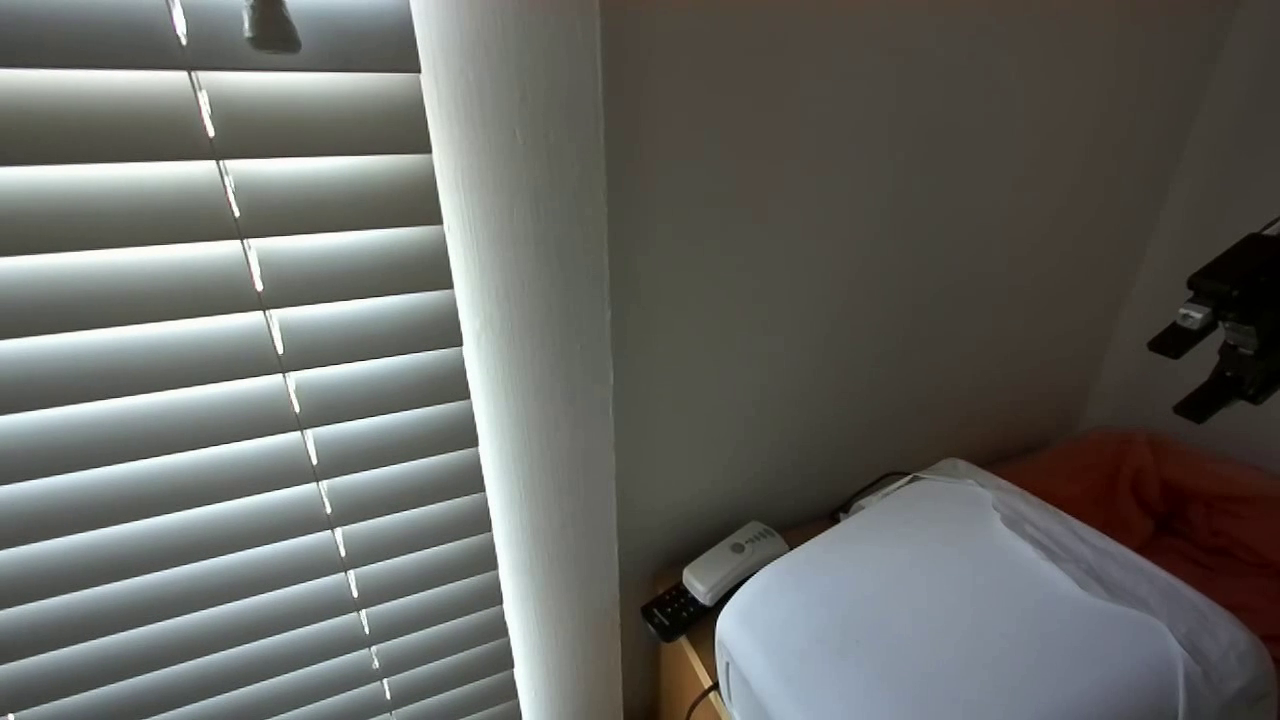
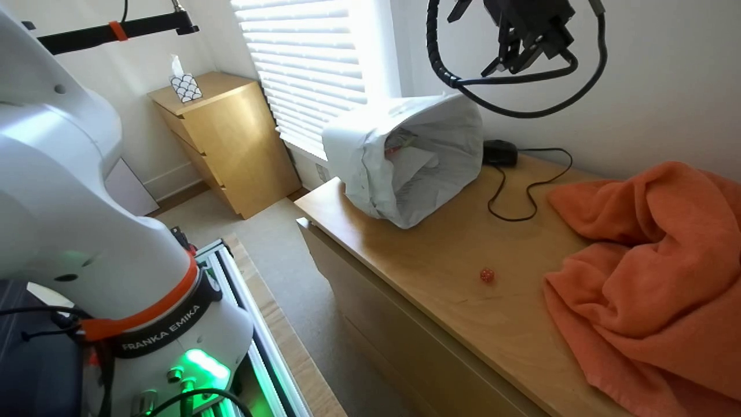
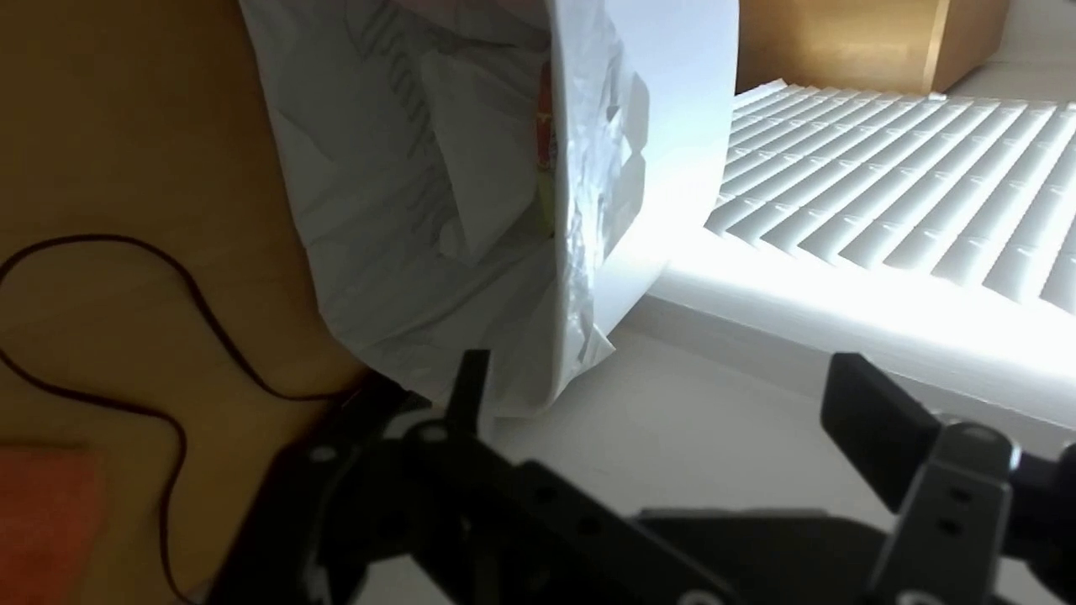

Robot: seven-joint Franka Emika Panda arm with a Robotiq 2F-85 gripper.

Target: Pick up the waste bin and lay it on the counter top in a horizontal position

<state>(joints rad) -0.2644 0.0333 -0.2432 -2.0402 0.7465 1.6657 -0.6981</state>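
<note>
The white waste bin lies on its side on the wood-toned counter top. The bin body shows in both exterior views and in the wrist view. Its open mouth, lined with a thin white bag, faces the orange cloth side; paper and a colored wrapper show inside. My gripper is open and empty, raised above the counter beyond the bin's mouth, apart from it. It also shows in an exterior view. In the wrist view the open fingers have only wall between them.
An orange cloth lies on the counter, with a small red object near it. A black adapter with a cable sits behind the bin. White and black remotes lie beside it. Window blinds stand near the bin.
</note>
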